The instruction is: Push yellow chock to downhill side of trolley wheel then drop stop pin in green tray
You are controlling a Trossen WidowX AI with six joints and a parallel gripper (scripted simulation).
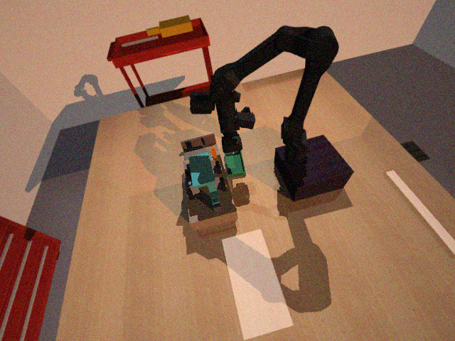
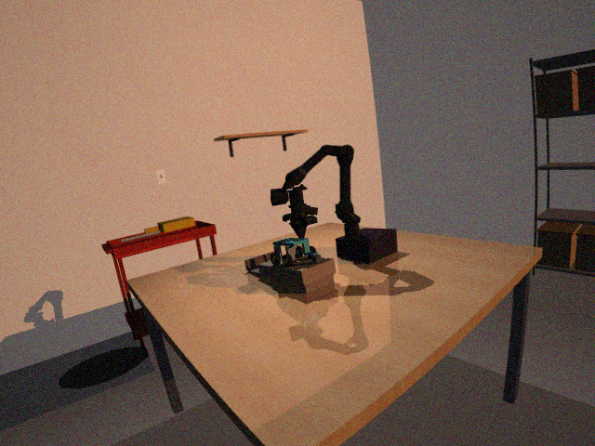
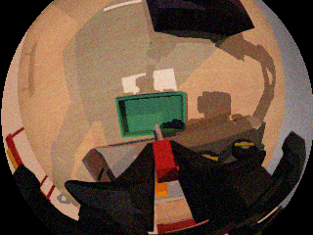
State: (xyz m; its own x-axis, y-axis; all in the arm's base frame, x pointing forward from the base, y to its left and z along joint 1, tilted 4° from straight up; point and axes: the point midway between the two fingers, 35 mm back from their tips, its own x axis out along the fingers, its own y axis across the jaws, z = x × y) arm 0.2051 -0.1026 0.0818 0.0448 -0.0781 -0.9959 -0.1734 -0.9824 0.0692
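My gripper [image 1: 232, 149] [image 2: 301, 235] [image 3: 160, 145] is shut on the red-headed stop pin [image 3: 165, 161]. The pin's grey shaft points toward the near edge of the green tray [image 1: 236, 175] [image 3: 119, 117] in the wrist view. The tray stands on the table beside the ramp [image 1: 218, 223] [image 2: 319, 278], and the fingers are above its far end in the top view. The teal trolley [image 1: 201, 167] [image 2: 294, 241] stands upright on the ramp. The chock's orange handle [image 1: 214, 151] [image 3: 161, 189] stands near the trolley's wheel at the walled end; contact is hidden.
The ramp has an upright end wall [image 1: 198, 142]. The arm's dark base block [image 1: 316, 165] [image 2: 367, 244] stands to the right of the tray. A red cart [image 1: 161, 49] [image 2: 158, 238] is beyond the table, and a wall shelf [image 2: 260, 135] hangs behind.
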